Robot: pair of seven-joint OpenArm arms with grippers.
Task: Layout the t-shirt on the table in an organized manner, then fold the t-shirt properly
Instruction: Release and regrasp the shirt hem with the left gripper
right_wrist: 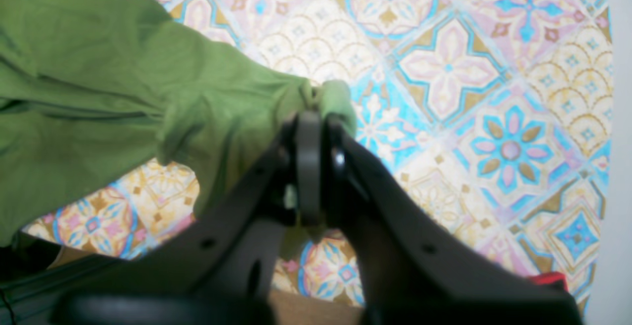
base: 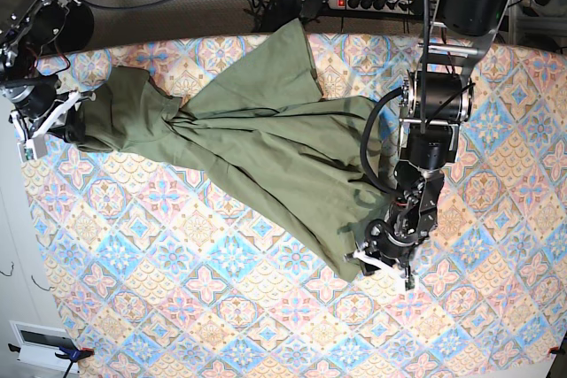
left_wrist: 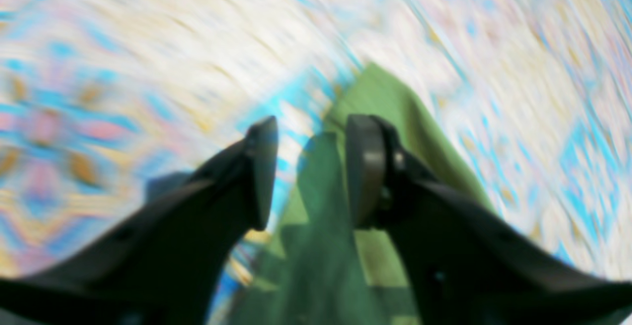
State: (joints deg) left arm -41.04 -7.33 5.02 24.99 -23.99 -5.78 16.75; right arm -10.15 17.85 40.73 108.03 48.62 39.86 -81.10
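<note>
T-shirt: we see the t-shirt [base: 257, 143] spread diagonally across the table [base: 204, 307].
Right gripper [right_wrist: 316, 117]: clenched on a bunched corner, plain in its wrist view.
Left gripper [left_wrist: 311, 167]: jaws apart over the hem; that view is blurred.
Room: a power strip [base: 376, 2] behind the table.

Olive-green t-shirt [base: 257, 143] (tile-patterned table [base: 221, 307])

Grey carpet floor [base: 142, 6] w/ power strip [base: 376, 3] & cables behind; white wall [base: 13, 245] at left.
</note>
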